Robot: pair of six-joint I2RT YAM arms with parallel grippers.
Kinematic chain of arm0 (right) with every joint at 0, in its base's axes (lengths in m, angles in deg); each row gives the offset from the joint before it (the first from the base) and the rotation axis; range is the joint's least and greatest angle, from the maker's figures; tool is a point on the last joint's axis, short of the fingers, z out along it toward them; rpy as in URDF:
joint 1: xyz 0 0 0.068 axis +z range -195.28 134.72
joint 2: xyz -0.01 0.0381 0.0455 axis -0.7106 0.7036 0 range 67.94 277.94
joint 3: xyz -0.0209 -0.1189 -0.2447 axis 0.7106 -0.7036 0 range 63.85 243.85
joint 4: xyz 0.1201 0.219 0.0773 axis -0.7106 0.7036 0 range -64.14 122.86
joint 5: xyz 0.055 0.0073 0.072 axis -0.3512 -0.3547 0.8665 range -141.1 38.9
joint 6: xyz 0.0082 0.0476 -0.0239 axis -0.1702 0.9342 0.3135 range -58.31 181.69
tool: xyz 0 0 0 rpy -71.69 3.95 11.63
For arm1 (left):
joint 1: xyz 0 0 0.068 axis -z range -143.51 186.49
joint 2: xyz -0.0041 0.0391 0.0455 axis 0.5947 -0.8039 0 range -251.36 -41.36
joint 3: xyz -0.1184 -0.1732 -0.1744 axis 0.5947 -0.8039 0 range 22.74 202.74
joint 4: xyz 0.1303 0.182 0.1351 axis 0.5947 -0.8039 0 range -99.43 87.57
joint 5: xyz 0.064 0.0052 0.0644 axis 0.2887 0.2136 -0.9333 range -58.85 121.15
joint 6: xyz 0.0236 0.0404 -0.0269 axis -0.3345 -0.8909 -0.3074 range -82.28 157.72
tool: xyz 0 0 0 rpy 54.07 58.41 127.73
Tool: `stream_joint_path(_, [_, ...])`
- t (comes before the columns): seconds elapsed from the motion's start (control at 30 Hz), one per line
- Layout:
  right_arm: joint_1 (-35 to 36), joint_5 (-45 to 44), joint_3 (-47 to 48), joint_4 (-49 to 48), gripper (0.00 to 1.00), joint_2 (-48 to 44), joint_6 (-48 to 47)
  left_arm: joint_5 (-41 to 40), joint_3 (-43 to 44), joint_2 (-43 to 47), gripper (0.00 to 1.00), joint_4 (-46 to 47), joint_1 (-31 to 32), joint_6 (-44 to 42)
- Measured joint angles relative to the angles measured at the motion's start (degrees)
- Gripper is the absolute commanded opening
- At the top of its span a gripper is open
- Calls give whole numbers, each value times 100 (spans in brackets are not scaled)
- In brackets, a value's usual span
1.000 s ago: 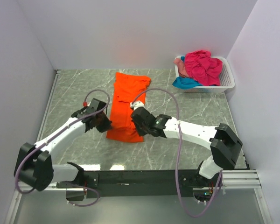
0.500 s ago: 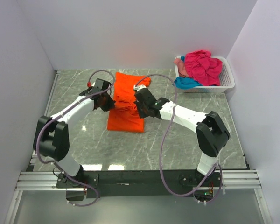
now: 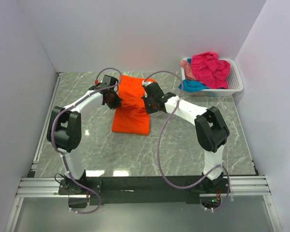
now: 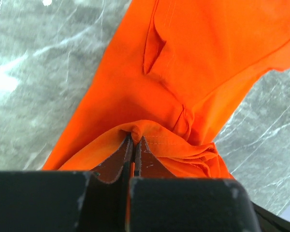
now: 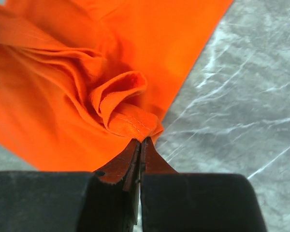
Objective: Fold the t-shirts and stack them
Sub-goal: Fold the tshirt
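Note:
The orange t-shirt [image 3: 131, 107] lies as a long folded strip in the middle of the table. My left gripper [image 3: 113, 99] is shut on its hem at the strip's left edge; the pinched fold [image 4: 135, 130] shows in the left wrist view. My right gripper [image 3: 149, 102] is shut on the hem at the right edge; the bunched cloth [image 5: 130, 121] shows in the right wrist view. Both hold the near end of the shirt lifted over its far half. Magenta [image 3: 210, 67], teal [image 3: 192, 86] and pale pink [image 3: 185, 63] shirts lie in the basket.
The white slatted basket [image 3: 236, 82] stands at the far right corner by the right wall. The grey marble table [image 3: 183, 140] has walls at the left, back and right. The arms' cables loop above the shirt.
Both grippers have carried the shirt's near hem away from me, from the near end toward the far end, doubling the strip over itself. The strip now looks shorter.

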State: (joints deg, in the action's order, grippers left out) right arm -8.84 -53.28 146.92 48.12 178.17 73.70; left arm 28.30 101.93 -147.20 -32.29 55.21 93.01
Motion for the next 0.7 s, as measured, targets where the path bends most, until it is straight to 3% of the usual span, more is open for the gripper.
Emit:
stream_joint_path(0.1, [-160, 190, 31, -81, 0, 162, -79, 24, 127, -153, 2, 9, -42, -15])
stream_joint_path(0.17, [-254, 330, 33, -166, 2, 260, -151, 66, 157, -210, 10, 15, -74, -20])
stream_joint_path(0.2, [-295, 400, 50, -190, 6, 326, -186, 105, 168, -240, 24, 15, -101, -33])
stream_joint_path(0.23, [-326, 448, 70, -203, 14, 376, -210, 131, 177, -264, 30, 15, -125, -68])
stream_joint_path(0.27, [-363, 505, 118, -208, 35, 450, -236, 153, 195, -291, 41, 15, -153, -85])
stream_joint_path(0.3, [-398, 564, 175, -203, 40, 531, -225, 181, 219, -323, 65, 13, -190, -105])
stream_joint_path(0.37, [-476, 680, 341, -168, 48, 673, -289, 251, 247, -372, 80, 42, -271, -136])
stream_joint_path(0.4, [-520, 745, 409, -173, 52, 726, -282, 282, 247, -374, 99, 52, -310, -142])
stream_joint_path(0.53, [-671, 1014, 420, -245, 68, 739, -195, 321, 247, -372, 99, 79, -426, -166])
stream_joint_path(0.7, [-741, 1093, 90, -378, 70, 553, -13, 365, -98, -70, 99, 201, -433, -192])
